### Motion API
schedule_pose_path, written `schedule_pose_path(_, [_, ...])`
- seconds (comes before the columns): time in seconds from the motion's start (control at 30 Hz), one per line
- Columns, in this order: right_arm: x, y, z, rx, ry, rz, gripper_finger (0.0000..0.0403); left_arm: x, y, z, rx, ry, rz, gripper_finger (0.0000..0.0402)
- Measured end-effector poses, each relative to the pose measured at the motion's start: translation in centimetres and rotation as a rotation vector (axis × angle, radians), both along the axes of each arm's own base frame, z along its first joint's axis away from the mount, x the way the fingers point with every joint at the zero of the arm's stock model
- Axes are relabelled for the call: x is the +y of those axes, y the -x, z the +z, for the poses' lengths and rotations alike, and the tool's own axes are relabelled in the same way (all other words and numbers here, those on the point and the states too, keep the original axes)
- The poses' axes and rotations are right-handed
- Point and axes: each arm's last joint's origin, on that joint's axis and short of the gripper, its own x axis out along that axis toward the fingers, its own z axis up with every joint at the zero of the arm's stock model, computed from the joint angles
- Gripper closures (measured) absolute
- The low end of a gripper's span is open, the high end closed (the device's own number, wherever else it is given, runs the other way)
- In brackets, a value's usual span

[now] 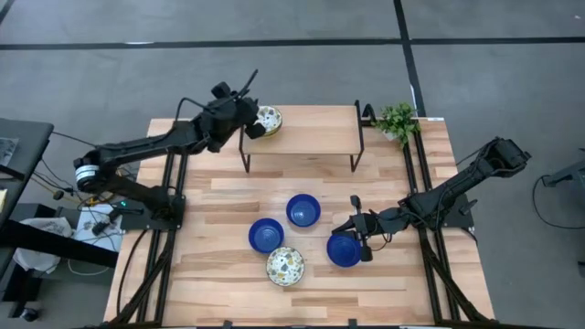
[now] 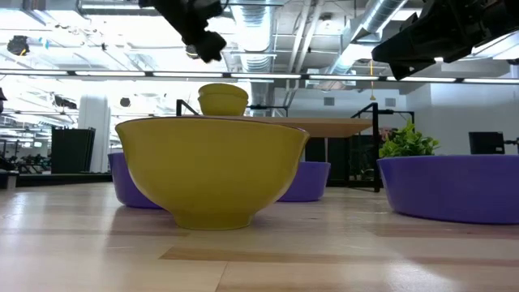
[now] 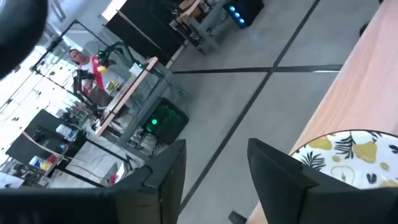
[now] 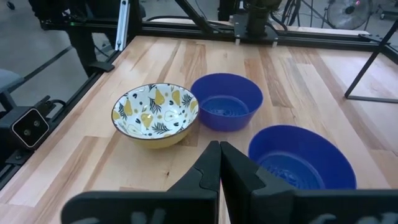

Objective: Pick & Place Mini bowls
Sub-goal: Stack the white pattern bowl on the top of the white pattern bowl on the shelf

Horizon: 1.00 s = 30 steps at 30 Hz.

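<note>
1. The left gripper (image 1: 259,125) is hovering at the upper middle of the high view, beside a stack of two patterned bowls (image 1: 269,118) that is sitting on the left end of a small raised wooden shelf (image 1: 311,131). Its jaws are standing apart and gripping nothing; in the left wrist view the two dark fingers (image 3: 278,172) are showing a clear gap, with the upper bowl's rim (image 3: 348,155) just beside one of them.

2. The right gripper (image 1: 358,226) is resting low in the right centre of the high view, fingers clenched together on nothing, just above a blue bowl (image 1: 344,249). In the right wrist view the closed fingertips (image 4: 219,163) are pointing toward the other bowls.

3. The light wooden table (image 1: 219,210) is carrying three more bowls near its middle: a blue bowl (image 1: 303,210), a second blue bowl (image 1: 266,235) at its lower left, and a third patterned bowl (image 1: 285,266) below them. All the bowls are standing upright and look empty.

4. A small green plant (image 1: 398,120) is standing at the upper right corner of the table.

5. In the low view, the nearest bowl's yellow outside (image 2: 212,170) is filling the centre, with blue bowls behind and to the right.

6. Grey floor with dark lines is surrounding the table; ceiling ducts and lights are showing across the top of the low view.
</note>
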Motion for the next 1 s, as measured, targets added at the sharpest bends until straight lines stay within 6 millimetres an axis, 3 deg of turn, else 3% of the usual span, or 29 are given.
schedule_pose_path(0.37, [0.0, 0.0, -0.1, 0.005, 0.003, -0.001, 0.0403, 2.3, -1.5, -2.0, -0.004, -0.010, 0.078, 0.0254])
schedule_pose_path(1.0, [0.0, 0.0, 0.0, 0.005, 0.002, -0.001, 0.0403, 3.1, -2.3, -3.0, 0.035, 0.002, 0.079, 0.0259])
